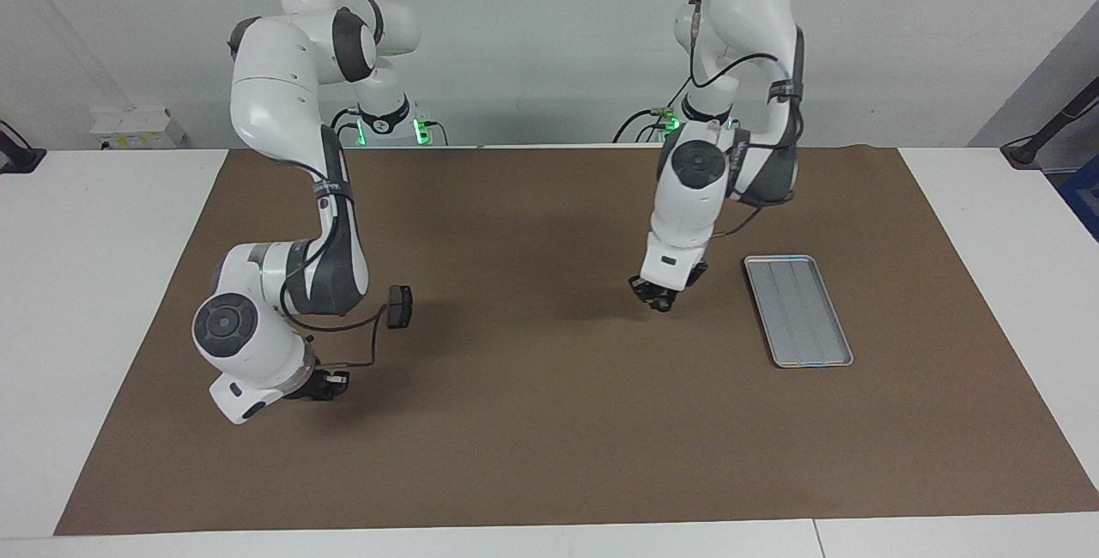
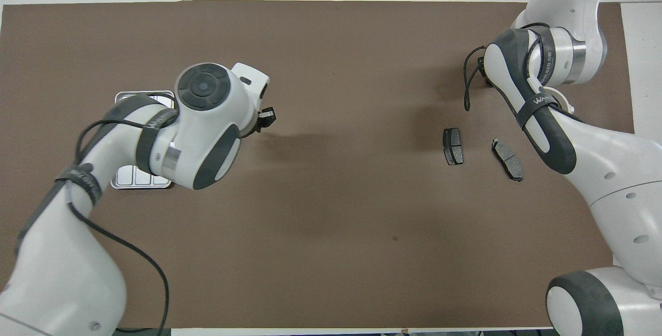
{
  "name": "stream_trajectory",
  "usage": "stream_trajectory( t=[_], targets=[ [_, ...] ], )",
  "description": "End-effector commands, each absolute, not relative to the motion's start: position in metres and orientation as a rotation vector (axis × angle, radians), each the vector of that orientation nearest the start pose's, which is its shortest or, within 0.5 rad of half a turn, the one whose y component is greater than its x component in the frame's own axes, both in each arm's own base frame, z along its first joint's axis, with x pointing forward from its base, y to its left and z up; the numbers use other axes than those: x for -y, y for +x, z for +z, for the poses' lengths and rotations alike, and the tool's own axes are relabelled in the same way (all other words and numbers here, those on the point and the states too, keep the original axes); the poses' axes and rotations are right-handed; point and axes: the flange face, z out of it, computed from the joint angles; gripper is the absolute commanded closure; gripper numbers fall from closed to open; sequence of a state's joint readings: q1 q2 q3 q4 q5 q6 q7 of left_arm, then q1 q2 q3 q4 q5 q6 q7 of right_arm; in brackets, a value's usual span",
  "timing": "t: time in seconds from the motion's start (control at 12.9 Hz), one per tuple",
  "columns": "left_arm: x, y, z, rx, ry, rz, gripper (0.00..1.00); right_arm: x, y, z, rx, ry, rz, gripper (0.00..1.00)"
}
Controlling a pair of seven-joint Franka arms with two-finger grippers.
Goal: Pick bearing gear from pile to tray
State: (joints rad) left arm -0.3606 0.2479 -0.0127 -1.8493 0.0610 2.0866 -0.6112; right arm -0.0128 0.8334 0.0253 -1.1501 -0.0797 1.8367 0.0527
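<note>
The silver tray (image 1: 798, 309) lies toward the left arm's end of the mat; in the overhead view the left arm covers most of the tray (image 2: 139, 181). My left gripper (image 1: 661, 302) hangs over bare mat beside the tray, shut on a small dark round gear (image 1: 662, 306); it also shows in the overhead view (image 2: 267, 117). Two dark grey brake pads (image 2: 453, 146) (image 2: 507, 158) lie toward the right arm's end; one pad (image 1: 399, 305) shows in the facing view. My right gripper (image 1: 330, 383) is low over the mat beside them. No loose gears show.
A brown mat (image 1: 532, 421) covers the white table. The right arm's elbow and cable hang over the pad area. A white arc (image 2: 562, 99) shows beside the right forearm; I cannot tell whether it is the bracket.
</note>
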Motion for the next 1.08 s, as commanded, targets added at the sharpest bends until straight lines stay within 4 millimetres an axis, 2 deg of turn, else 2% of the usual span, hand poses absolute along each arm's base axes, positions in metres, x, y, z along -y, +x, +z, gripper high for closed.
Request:
stream_trajectory(
  t=[0.0,0.15,0.23,0.31,0.62,0.77,0.85,1.01],
  targets=[
    [0.137,0.565,0.404,0.11,-3.07,0.053,1.0,-0.02,0.74,0.298,0.015,-3.212,0.312,0.98],
    [0.083,0.566,0.393,-0.001,-3.08,0.046,1.0,-0.063,0.735,0.309,-0.107,-3.208,0.322,1.0],
    [0.058,0.567,0.386,-0.048,-3.084,0.033,1.0,-0.096,0.733,0.32,-0.199,-3.194,0.295,1.0],
    [0.045,0.561,0.382,-0.074,-3.085,0.033,1.0,-0.13,0.728,0.324,-0.326,-3.17,0.304,1.0],
    [0.041,0.559,0.38,-0.065,-3.085,0.027,1.0,-0.27,0.694,0.347,-0.752,-3.043,0.267,1.0],
    [0.041,0.552,0.373,-0.063,-3.086,0.046,1.0,-0.344,0.674,0.356,-0.926,-2.944,0.178,1.0],
    [0.04,0.55,0.373,-0.066,-3.086,0.039,1.0,-0.376,0.662,0.355,-0.997,-2.902,0.142,1.0],
    [0.028,0.545,0.358,-0.042,-3.09,0.021,1.0,-0.429,0.64,0.343,-1.083,-2.835,0.095,1.0]
  ],
)
